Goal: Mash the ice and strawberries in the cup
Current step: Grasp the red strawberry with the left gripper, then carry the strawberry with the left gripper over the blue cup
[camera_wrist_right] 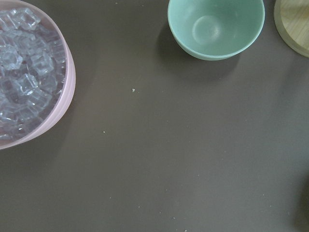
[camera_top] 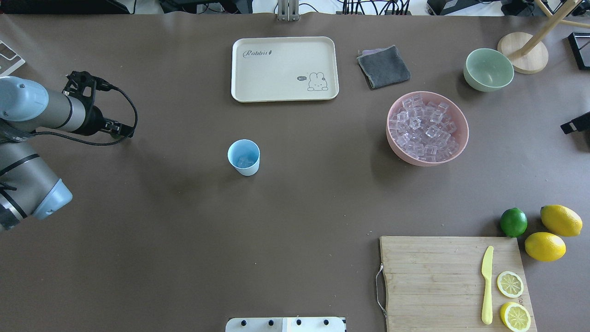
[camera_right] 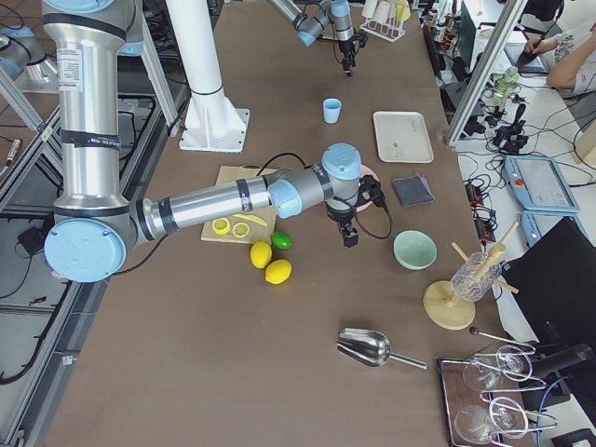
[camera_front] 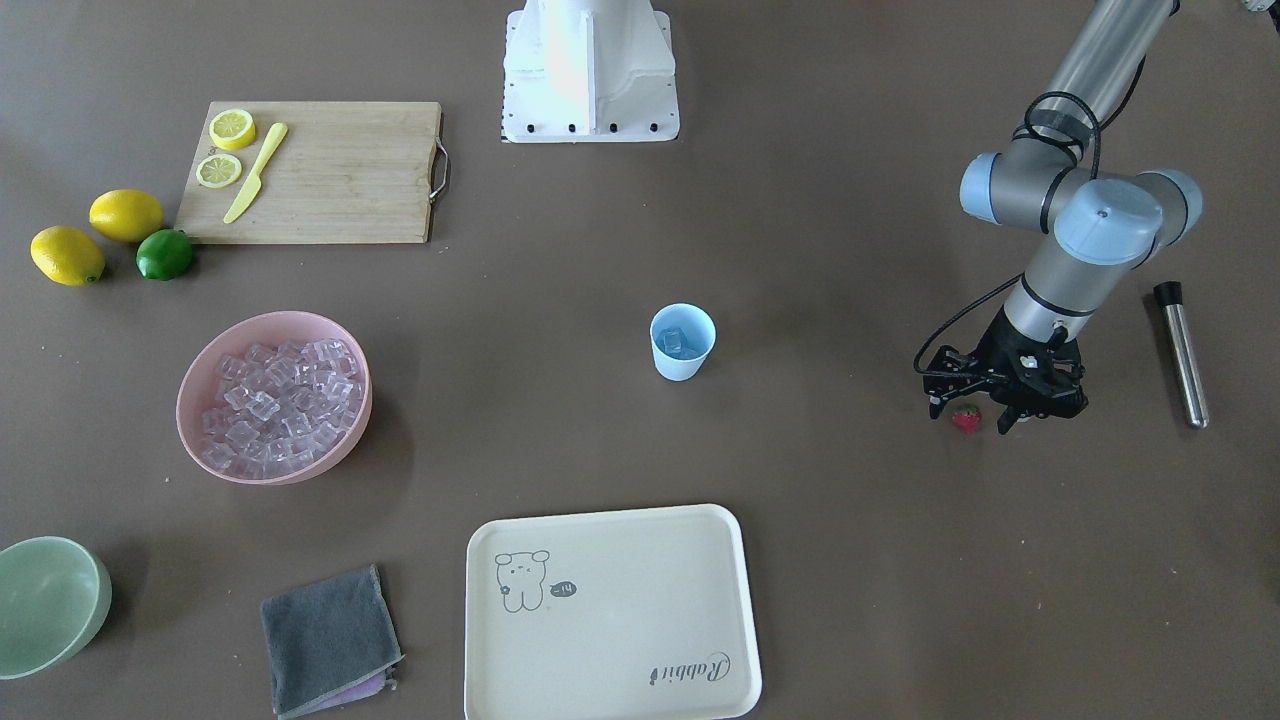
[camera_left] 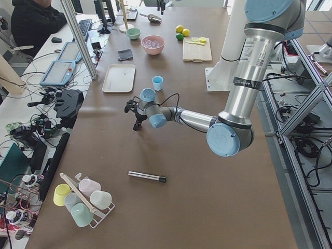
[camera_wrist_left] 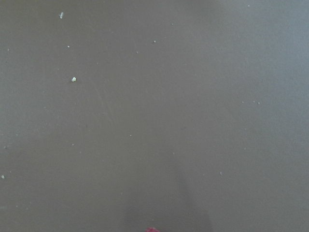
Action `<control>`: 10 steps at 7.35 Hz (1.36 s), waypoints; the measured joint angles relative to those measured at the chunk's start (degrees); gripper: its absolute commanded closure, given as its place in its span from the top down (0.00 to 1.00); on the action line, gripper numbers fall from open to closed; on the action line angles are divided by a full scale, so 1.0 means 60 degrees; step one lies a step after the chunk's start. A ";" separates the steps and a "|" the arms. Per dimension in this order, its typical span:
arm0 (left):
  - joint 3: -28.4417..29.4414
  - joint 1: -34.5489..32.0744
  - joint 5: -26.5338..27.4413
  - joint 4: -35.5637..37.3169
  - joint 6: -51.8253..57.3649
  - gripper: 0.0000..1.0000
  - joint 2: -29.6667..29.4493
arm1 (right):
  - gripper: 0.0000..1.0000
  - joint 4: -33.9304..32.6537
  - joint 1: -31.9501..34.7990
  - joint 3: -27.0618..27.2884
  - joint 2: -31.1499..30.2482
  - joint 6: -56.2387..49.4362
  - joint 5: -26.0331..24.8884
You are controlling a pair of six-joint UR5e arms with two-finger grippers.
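The left arm reaches out low toward the end of the bench (camera_front: 800, 470) on the robot's left, its wrist bent so that the left gripper (camera_front: 971, 417) points down at a slight tilt. Its fingers (camera_front: 936, 403) stand apart, low to the bench, one on each side of the single red strawberry (camera_front: 966, 418). The strawberry lies on the bench between them, and no finger clearly touches it.

The right arm stretches out level above the cutting board (camera_front: 340, 175). The right gripper (camera_right: 350, 235) hangs pointing down over bare bench near the pink bowl (camera_front: 350, 450) and the green bowl (camera_front: 50, 605). Its fingers are apart.

One light blue cup (camera_front: 681, 366) stands upright near the middle of the bench with ice (camera_front: 675, 343) in its bottom; the cubes there are too blurred to count. The pink bowl holds a heap of many more clear cubes.

Also on the bench are one cream tray (camera_front: 610, 620), one grey cloth (camera_front: 328, 640) and one metal rod (camera_front: 1182, 355), which lies near the left arm. Toward the opposite end are two whole lemons (camera_front: 126, 215) and one lime (camera_front: 164, 254). On the board are two lemon halves (camera_front: 232, 129) and one yellow knife (camera_front: 255, 173).
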 measured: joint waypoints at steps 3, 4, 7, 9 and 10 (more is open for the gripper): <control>0.0010 0.0005 0.0004 -0.0012 0.0011 0.24 0.0022 | 0.95 0.0327 0.0012 -0.0216 -0.0026 0.0034 0.0009; 0.0005 0.0005 0.0004 0.0000 -0.0055 0.18 0.0014 | 0.95 0.0337 0.0012 -0.0208 -0.0019 0.0044 0.0010; -0.0053 -0.0040 -0.0013 0.0031 -0.0125 0.11 -0.0029 | 0.94 0.0342 0.0012 -0.0198 0.0010 0.0127 0.0011; -0.0474 -0.0209 -0.0191 0.0786 -0.0514 0.11 -0.0501 | 0.94 0.0342 0.0012 -0.0238 0.0036 0.0139 0.0008; -0.0969 -0.0270 -0.0363 0.1937 -0.0722 0.12 -0.1085 | 0.95 0.0342 0.0012 -0.0259 0.0053 0.0144 0.0002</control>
